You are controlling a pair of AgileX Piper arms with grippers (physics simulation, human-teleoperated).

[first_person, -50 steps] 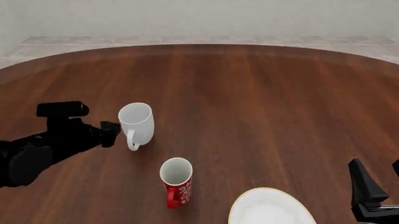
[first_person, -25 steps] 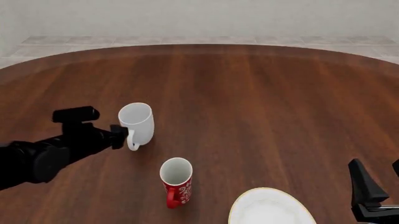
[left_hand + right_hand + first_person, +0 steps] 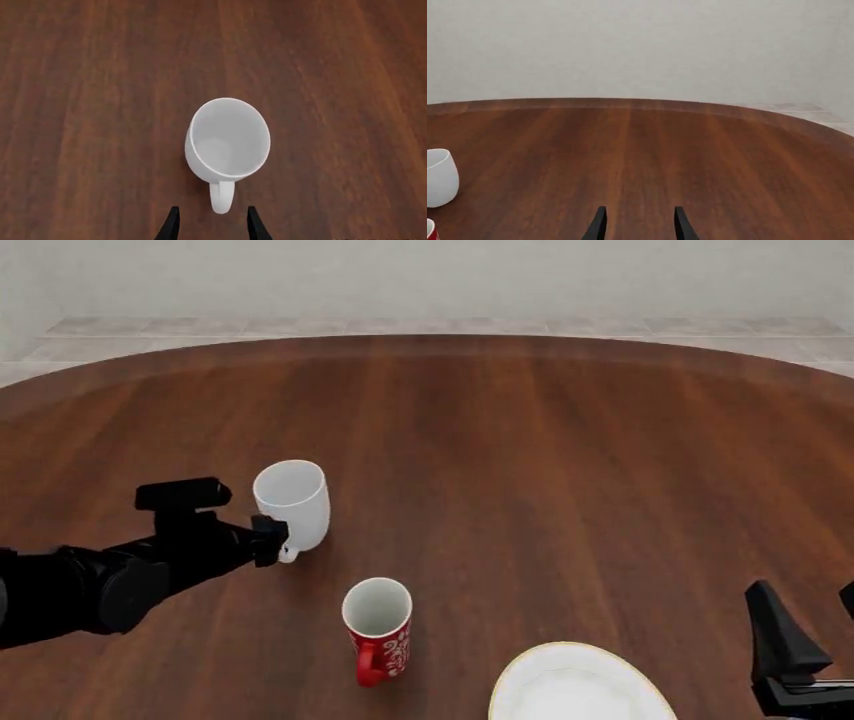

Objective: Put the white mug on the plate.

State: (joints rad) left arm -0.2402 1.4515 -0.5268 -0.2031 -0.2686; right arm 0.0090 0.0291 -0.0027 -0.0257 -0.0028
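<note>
The white mug (image 3: 292,500) stands upright on the table, left of centre, with its handle toward the near edge. My left gripper (image 3: 274,536) is open right at that handle. In the left wrist view the mug (image 3: 227,141) is seen from above, and the tip of its handle (image 3: 222,198) lies just between the fingertips of the left gripper (image 3: 212,223), which do not touch it. The plate (image 3: 577,689) lies at the near edge, right of centre, cut off by the frame. My right gripper (image 3: 806,618) stays open at the near right, beside the plate, holding nothing.
A red mug (image 3: 378,626) with a white pattern stands upright between the white mug and the plate. The right wrist view shows the right gripper (image 3: 639,225), the white mug (image 3: 440,177) at its edge and the table's curved far rim (image 3: 640,102).
My left arm has moved right and slightly nearer, bringing its open gripper up to the white mug's handle. The mugs, plate and right arm have not moved.
</note>
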